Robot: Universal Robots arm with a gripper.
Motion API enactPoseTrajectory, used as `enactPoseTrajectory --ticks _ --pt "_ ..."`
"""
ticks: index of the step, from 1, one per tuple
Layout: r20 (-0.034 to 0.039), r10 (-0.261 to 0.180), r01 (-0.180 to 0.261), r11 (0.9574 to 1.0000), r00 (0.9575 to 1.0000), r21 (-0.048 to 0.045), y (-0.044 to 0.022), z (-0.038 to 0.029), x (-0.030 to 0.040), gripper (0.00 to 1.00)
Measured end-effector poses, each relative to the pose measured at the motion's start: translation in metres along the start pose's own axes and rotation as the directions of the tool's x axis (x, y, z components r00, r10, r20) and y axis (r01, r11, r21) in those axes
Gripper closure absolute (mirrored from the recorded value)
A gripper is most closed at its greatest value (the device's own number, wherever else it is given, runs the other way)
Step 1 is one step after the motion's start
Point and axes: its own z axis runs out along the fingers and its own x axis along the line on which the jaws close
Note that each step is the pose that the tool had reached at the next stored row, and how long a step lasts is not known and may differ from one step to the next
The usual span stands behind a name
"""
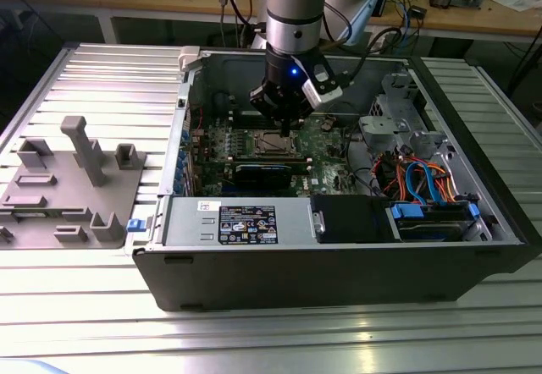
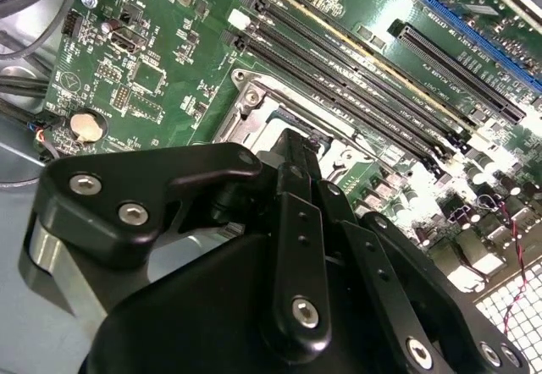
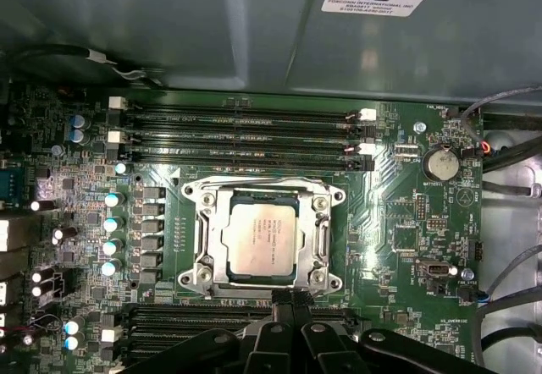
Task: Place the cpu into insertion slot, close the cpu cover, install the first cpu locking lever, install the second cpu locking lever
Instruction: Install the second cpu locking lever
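In the first wrist view the cpu lies seated in its socket at the frame's centre, with the cpu cover shut flat around it. The jaws of the gripper are clenched together with nothing between them, their tip just below the cover's lower edge, possibly touching it. In the exterior view the gripper hangs over the motherboard, mid-frame.

We note the small square cpu with a pale silver-grey metal top lying flat in its socket on the green board. The thin silver metal cpu cover frame lies closed around it, its centre window showing the chip top.
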Motion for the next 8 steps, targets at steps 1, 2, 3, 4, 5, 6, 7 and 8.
enactPoseTrajectory --ticks 1,2,3,4,5,6,7,8 --pt "-0.0001 0.0 0.0 1.0 1.0 0.0001 0.0 0.0 0.0 0.89" --pt "-0.0001 0.0 0.0 1.0 1.0 0.0 0.0 0.0 0.0 0.89" --pt "0.0 0.0 0.0 1.0 1.0 0.0 -0.0001 0.0 0.0 0.89" --pt "0.0 0.0 0.0 1.0 1.0 -0.0001 -0.0002 0.0 0.0 0.89" --pt "0.0 0.0 0.0 1.0 1.0 -0.0001 -0.0007 0.0 0.0 0.89" --pt "-0.0001 0.0 0.0 1.0 1.0 -0.0001 -0.0022 0.0001 0.0001 0.89" --pt "0.0 0.0 0.0 1.0 1.0 -0.0001 -0.0056 0.0003 0.0003 0.89" --pt "0.0 0.0 0.0 1.0 1.0 -0.0001 -0.0082 0.0004 0.0005 0.89"
